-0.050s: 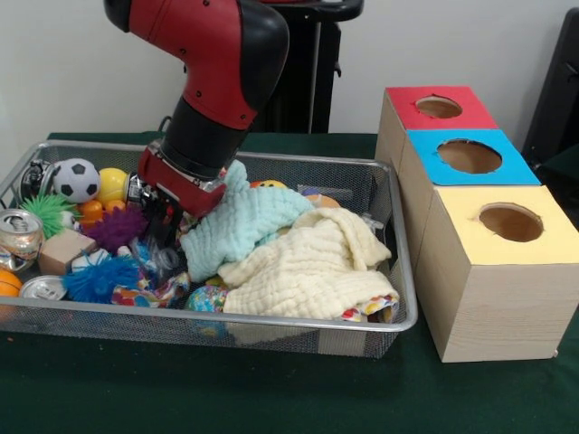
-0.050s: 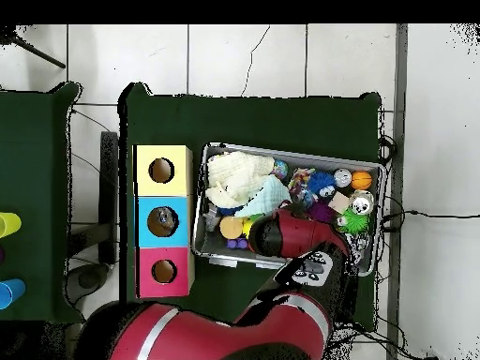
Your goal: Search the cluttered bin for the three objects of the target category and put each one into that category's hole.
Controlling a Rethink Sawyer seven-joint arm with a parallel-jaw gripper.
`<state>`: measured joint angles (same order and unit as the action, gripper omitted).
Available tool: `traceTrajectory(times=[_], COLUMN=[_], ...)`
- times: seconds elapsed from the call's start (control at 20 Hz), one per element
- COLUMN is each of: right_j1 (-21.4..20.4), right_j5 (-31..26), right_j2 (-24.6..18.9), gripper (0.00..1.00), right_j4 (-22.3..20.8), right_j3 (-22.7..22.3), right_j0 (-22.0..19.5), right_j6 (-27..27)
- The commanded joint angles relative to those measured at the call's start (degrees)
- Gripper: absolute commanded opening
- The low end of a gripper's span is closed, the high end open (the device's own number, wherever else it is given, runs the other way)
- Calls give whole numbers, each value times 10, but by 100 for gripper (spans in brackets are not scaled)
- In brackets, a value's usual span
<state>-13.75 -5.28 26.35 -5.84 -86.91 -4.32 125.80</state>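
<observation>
My gripper (image 1: pixel 164 220) reaches down into the wire bin (image 1: pixel 271 322), left of centre, between a purple spiky ball (image 1: pixel 116 228) and a mint cloth (image 1: pixel 242 220). Its tips are buried in the clutter. A blue spiky ball (image 1: pixel 99 279) and a colourful crinkled wrapper (image 1: pixel 149 291) lie just in front of it. Three wooden boxes stand right of the bin, with a red-topped hole (image 1: pixel 439 107), a blue-topped hole (image 1: pixel 469 156) and a yellow-topped hole (image 1: pixel 511 221). In the overhead view the red arm (image 2: pixel 291 234) covers the gripper above the bin (image 2: pixel 291 153).
A cream cloth (image 1: pixel 312 262) fills the bin's right half. At the left lie a soccer ball (image 1: pixel 77 178), a yellow ball (image 1: pixel 112 183), a green spiky ball (image 1: pixel 45 212), two cans (image 1: pixel 20 233), a wooden block (image 1: pixel 65 250) and an orange ball (image 1: pixel 7 282).
</observation>
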Motion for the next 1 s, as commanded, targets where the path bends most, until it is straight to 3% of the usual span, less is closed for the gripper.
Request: traceTrajectory(times=[0.05,0.3,0.65,1.0], right_j1=[14,18,-22,-54], right_j5=[10,30,-15,-53], right_j2=[-20,-6,-14,21], gripper=[0,0,0,0], right_j4=[20,20,20,10], right_j3=[49,54,26,25], right_j0=[-7,3,17,51], right_j6=[63,69,66,51])
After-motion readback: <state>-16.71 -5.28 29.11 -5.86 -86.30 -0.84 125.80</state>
